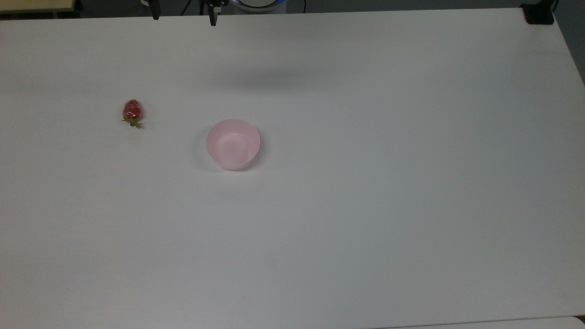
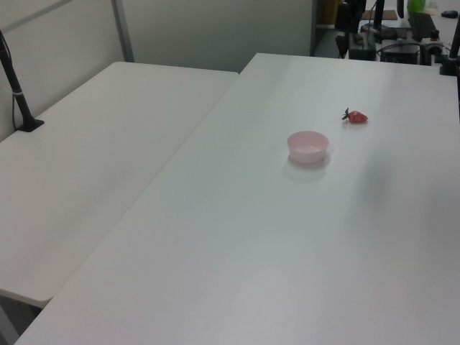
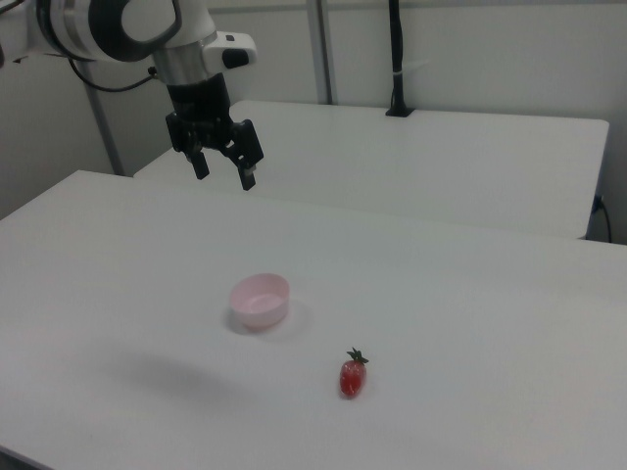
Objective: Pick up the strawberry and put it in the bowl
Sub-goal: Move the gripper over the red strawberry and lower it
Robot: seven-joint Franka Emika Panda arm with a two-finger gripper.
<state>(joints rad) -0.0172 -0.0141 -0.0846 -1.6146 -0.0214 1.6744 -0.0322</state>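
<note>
Lying on its side on the white table [image 1: 365,205], the strawberry [image 1: 132,112] is seen in the top view well in from the top view's left edge and nearer the far edge than the near one, its long axis running roughly from far to near with the green cap toward the near edge. The bowl [image 1: 232,144] stands apart from it, toward the top view's right and a little nearer the near edge; it holds nothing. The gripper [image 1: 183,11] is caught at the far edge of the table, so the strawberry lies from it toward the near edge and toward the top view's left.

Across the left view, the strawberry [image 2: 356,116] is found beyond the bowl [image 2: 307,146] and toward the left view's right, closer to the far edge, with its cap pointing to the left view's left.

From the right view, the gripper [image 3: 223,168] is held high above the table, well apart from both things, with its fingers [image 3: 247,174] pointing down and spread wide with nothing between them. The strawberry [image 3: 353,376] rests near the near edge, toward the right view's right of the bowl [image 3: 260,300], cap turned away. The coming move is judged to be a long reach across and down, with the jaws best set across the fruit's short width.
</note>
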